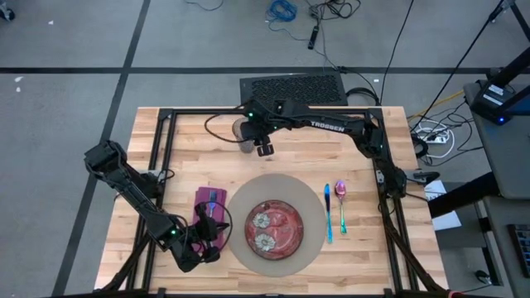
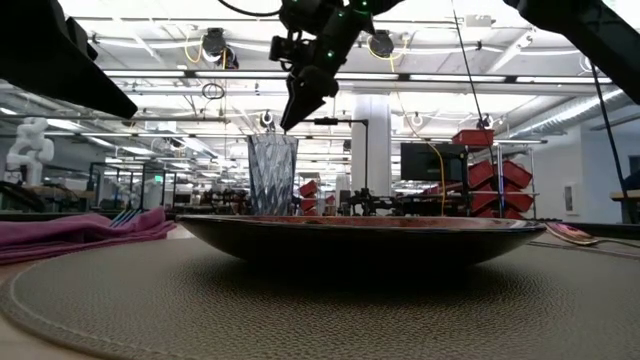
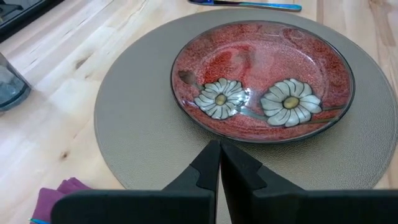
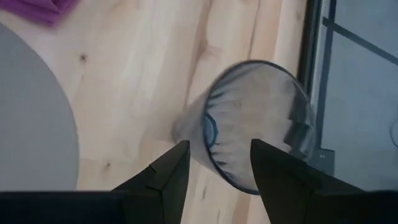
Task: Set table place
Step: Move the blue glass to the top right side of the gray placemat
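A clear ribbed glass (image 1: 243, 132) (image 2: 272, 175) stands upright on the table (image 1: 190, 141), toward its far edge. My right gripper (image 1: 263, 149) (image 2: 290, 120) (image 4: 217, 149) hangs open just above the glass's rim and clear of it. The round grey-tan mat (image 1: 277, 186) carries the red flowered plate (image 1: 273, 225) (image 3: 261, 81). To its left lies the purple napkin (image 1: 209, 205) with a blue piece of cutlery on it. To its right lie a blue knife (image 1: 328, 211) and a pink spoon (image 1: 340, 192). My left gripper (image 1: 217, 248) (image 3: 219, 155) is shut, hovering over the mat's near-left edge.
Black frame rails run along the table's left (image 1: 161, 149) and right (image 1: 389, 182) sides. A black mesh panel (image 1: 294, 87) sits at the far edge. Bare wood lies between the glass and the mat.
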